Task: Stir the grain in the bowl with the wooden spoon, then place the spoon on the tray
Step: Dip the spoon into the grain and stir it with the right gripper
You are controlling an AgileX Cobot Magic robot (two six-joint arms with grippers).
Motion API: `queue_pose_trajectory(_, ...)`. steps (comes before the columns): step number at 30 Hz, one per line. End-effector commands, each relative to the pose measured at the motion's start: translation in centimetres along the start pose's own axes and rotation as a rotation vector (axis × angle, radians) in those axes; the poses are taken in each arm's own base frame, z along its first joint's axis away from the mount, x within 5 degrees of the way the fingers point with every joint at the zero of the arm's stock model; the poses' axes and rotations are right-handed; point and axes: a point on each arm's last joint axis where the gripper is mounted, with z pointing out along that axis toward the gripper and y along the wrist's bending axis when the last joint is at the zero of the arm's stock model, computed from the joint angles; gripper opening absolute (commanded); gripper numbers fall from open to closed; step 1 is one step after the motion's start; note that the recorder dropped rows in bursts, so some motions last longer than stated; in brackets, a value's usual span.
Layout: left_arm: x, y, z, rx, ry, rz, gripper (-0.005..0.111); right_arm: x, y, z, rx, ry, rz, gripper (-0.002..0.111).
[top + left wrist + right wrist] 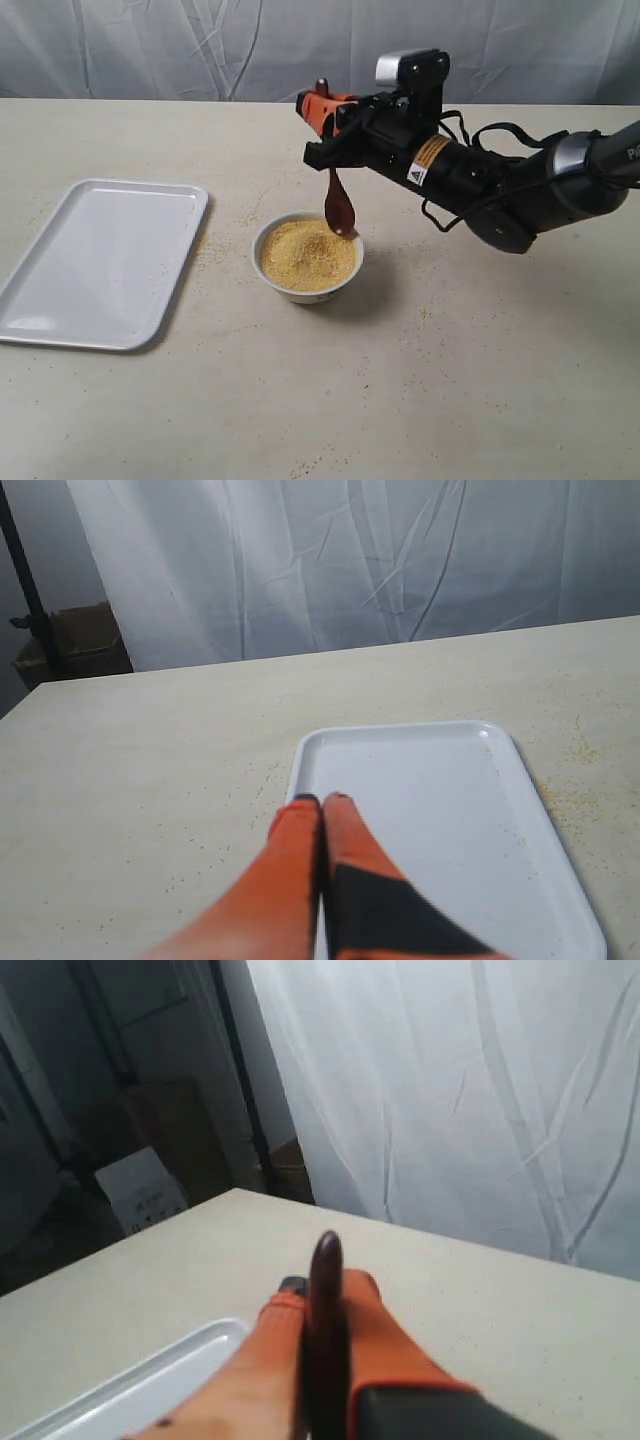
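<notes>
Lying at the left of the pale table [480,380], the white tray [100,260] has nothing on it in the exterior view. The left gripper [322,802] does not appear in that view. Its own wrist camera shows its orange fingers [295,830] pressed together with nothing between them, pointing toward the near end of the tray [450,810]. Loose grains [215,250] are scattered on the table between the tray and the bowl.

Near the middle stands the small white bowl [300,293], well apart from the tray and filled with yellow grain [300,258]. The wooden spoon [339,208] hangs almost upright over the bowl's far right side, its glossy oval end down. That end seems to touch the grain by the rim, though from this angle contact is hard to confirm.

Above it, the right gripper [322,112] is clamped on the spoon's handle, whose tip pokes out above the orange fingers. The right wrist view shows the dark handle [325,1330] pinched between the two fingers [385,1340], with a corner of the tray [150,1385] beyond. The black arm [500,185] reaches in from the right edge.
</notes>
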Motion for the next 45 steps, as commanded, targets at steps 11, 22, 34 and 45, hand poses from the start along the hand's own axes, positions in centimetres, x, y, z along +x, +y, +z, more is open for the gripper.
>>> queue_pose_trajectory(11, 0.1, 0.0, 0.0, 0.005, 0.000, 0.003, 0.000, -2.4, 3.8, 0.7, -0.155, -0.122, 0.042, 0.008)
queue_pose_trajectory(22, 0.1, 0.0, 0.0, 0.005, 0.000, 0.003, 0.000, 1.4, 4.0, 2.4, -0.052, 0.106, 0.017, 0.008)
queue_pose_trajectory(34, 0.1, 0.0, 0.0, 0.005, 0.000, 0.003, 0.000, -0.6, 3.1, 2.4, 0.069, 0.033, 0.025, 0.008)
queue_pose_trajectory(45, 0.1, 0.0, 0.0, 0.006, 0.000, 0.001, 0.000, -0.9, 2.7, 2.4, 0.119, 0.031, -0.111, 0.008)
